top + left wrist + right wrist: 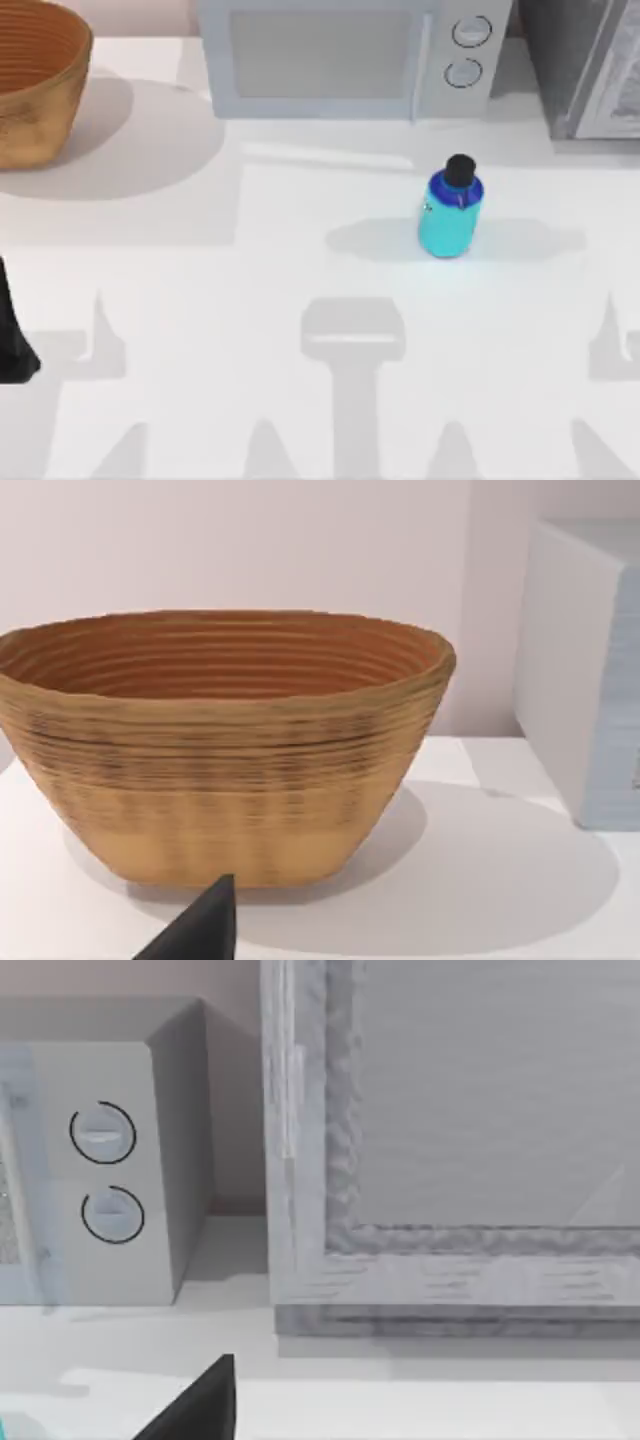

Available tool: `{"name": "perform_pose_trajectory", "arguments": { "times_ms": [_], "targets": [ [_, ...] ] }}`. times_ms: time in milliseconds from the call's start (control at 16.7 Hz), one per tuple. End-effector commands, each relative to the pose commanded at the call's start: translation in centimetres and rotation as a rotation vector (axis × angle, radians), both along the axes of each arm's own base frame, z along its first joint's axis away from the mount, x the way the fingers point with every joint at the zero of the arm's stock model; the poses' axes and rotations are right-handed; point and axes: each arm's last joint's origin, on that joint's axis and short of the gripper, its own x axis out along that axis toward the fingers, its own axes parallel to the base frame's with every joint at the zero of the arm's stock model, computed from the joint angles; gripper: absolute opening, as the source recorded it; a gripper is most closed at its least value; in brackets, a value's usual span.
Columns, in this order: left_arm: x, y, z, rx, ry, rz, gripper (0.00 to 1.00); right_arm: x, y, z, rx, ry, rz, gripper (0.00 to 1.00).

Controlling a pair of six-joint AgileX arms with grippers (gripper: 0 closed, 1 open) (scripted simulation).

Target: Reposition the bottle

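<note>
1. Our left arm [12, 335] sits at the far left edge of the table [250, 300] in the top view, a dark shape well apart from the bottle. We cannot tell whether its gripper is open or closed, and it holds nothing that we can see.
2. In the left wrist view one dark fingertip [205, 925] points toward the woven basket [225, 745], which stands on the table's back left corner, without touching it.
3. In the right wrist view one dark fingertip [200, 1405] of our right gripper shows above the white tabletop, facing the microwave [110, 1160] and a grey cabinet [450, 1140] beside it. We cannot tell how its fingers stand either, and it touches nothing.
4. The bottle [449, 215] stands upright on the table, right of centre, just in front of the microwave's two dials [467, 50]. It is cyan with a darker blue shoulder ring and a black cap [459, 171], free of both grippers.
</note>
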Motion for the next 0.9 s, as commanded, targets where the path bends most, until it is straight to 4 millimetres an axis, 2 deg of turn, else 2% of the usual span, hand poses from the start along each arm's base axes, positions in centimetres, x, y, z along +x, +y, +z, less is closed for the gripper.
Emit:
{"name": "perform_pose_trajectory", "arguments": {
  "times_ms": [240, 480, 660, 900],
  "targets": [
    [0.1, -0.1, 0.3, -0.001, 0.000, -0.013, 1.00, 0.0, 0.0, 0.0, 0.000, 0.000, 0.000, 1.00],
    [1.1, -0.8, 1.8, -0.003, 0.003, -0.077, 1.00, 0.0, 0.0, 0.0, 0.000, 0.000, 0.000, 1.00],
    [2.9, -1.9, 3.4, -0.005, 0.007, -0.151, 1.00, 0.0, 0.0, 0.0, 0.000, 0.000, 0.000, 1.00],
    [6.8, -4.5, 4.9, -0.008, 0.010, -0.272, 1.00, 0.0, 0.0, 0.0, 0.000, 0.000, 0.000, 1.00]
  ]
}}
